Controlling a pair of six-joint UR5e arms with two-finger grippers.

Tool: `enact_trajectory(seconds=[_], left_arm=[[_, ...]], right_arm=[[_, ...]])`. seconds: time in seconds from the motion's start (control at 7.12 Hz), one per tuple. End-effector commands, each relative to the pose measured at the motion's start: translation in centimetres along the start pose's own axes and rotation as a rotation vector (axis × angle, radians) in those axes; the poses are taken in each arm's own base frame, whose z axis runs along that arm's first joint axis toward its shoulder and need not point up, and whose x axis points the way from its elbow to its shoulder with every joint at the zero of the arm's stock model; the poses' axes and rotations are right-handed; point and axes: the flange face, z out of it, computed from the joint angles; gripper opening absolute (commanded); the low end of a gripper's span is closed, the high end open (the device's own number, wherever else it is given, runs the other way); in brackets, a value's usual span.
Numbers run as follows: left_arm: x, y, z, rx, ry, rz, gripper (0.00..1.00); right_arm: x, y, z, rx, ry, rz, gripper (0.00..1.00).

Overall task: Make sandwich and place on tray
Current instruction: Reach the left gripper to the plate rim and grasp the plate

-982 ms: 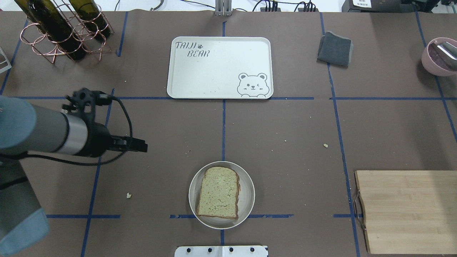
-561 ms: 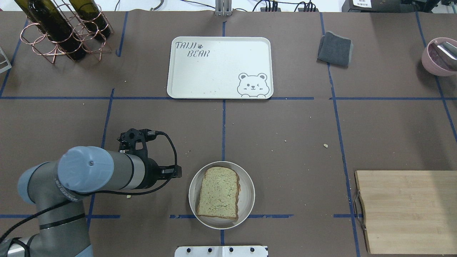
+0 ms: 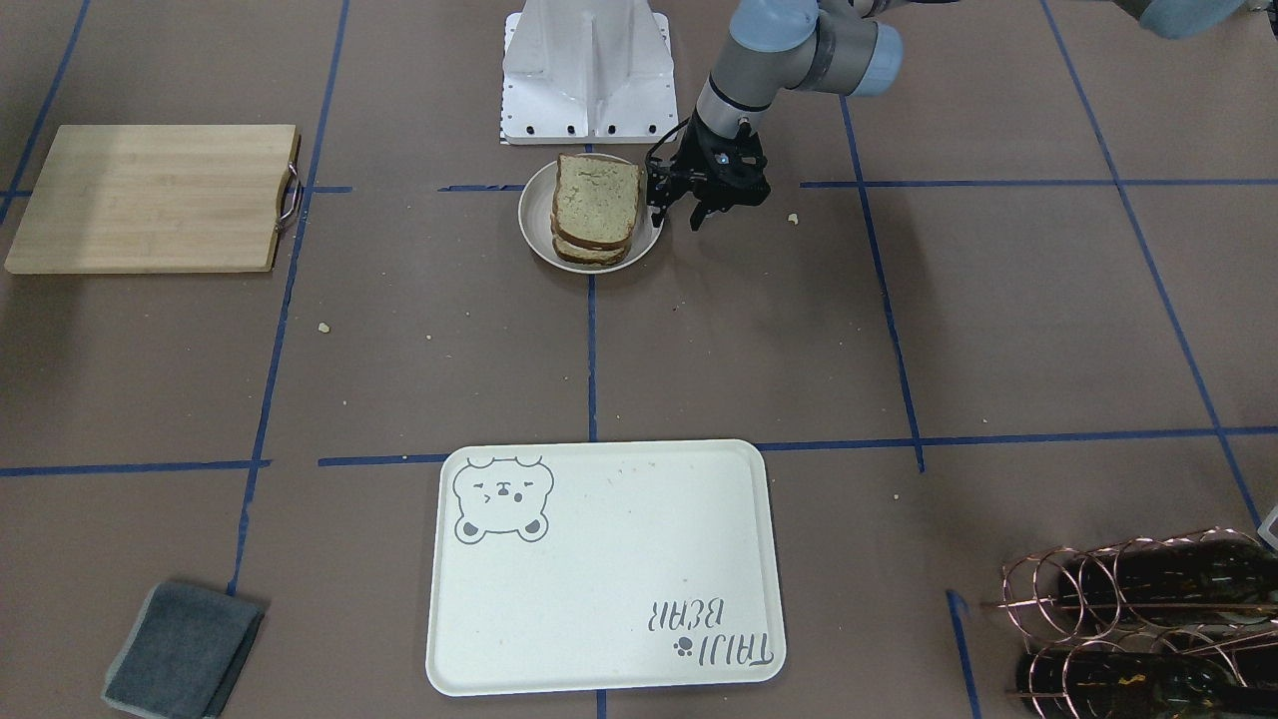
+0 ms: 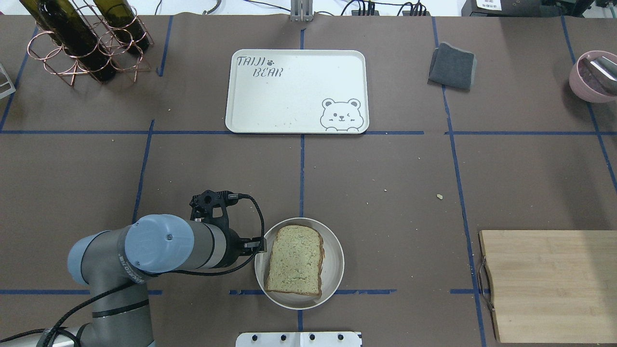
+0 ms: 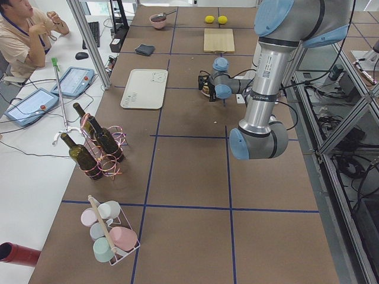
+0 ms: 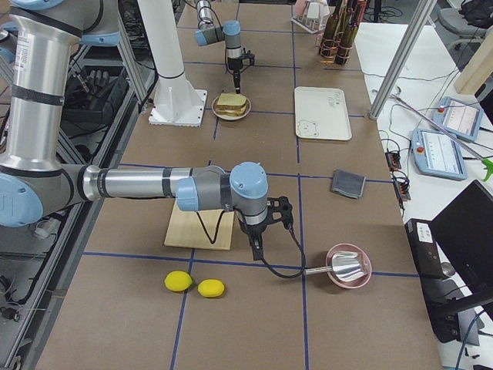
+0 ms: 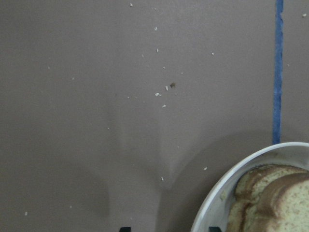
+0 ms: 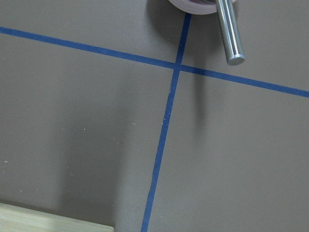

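Swings the left gripper (image 4: 261, 246) from the middle left of the overhead frame down and right to the lower centre, in two steps: first stops short of the plate (image 4: 336, 270), then closes up until the tips are just beside its left rim. Brings the arm's blue joint cap (image 4: 159, 239) from the left edge into the lower left.

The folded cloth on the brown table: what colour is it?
The folded cloth is dark grey; overhead exterior view.
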Motion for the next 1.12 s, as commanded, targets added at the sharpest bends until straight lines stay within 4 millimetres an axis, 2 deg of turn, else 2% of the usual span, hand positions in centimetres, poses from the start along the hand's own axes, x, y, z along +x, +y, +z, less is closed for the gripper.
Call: enact_trajectory(seconds=[0.0, 0.14, 0.28, 0.7, 0.98], left_arm=[[0.3, 0.7, 0.5, -0.012, -0.002, 0.006, 0.47], [0.3, 0.7, 0.5, -0.012, 0.000, 0.006, 0.18], [0.3, 0.7, 0.5, -0.013, 0.001, 0.008, 0.00], [1.5, 1.7, 0.3, -0.027, 0.026, 0.021, 0.00], [2.6, 1.5, -2.5, -0.020, 0.078, 0.026, 0.00]], right_arm=[[0.4, 0.5, 0.0, 0.000, 0.004, 0.010, 1.00], [0.5, 0.5, 0.0, -0.002, 0.007, 0.011, 1.00], [0.5, 0.5, 0.0, -0.002, 0.007, 0.011, 1.00], [0.5, 0.4, 0.0, -0.001, 0.013, 0.011, 1.00], [0.5, 0.5, 0.0, -0.002, 0.014, 0.012, 1.00]])
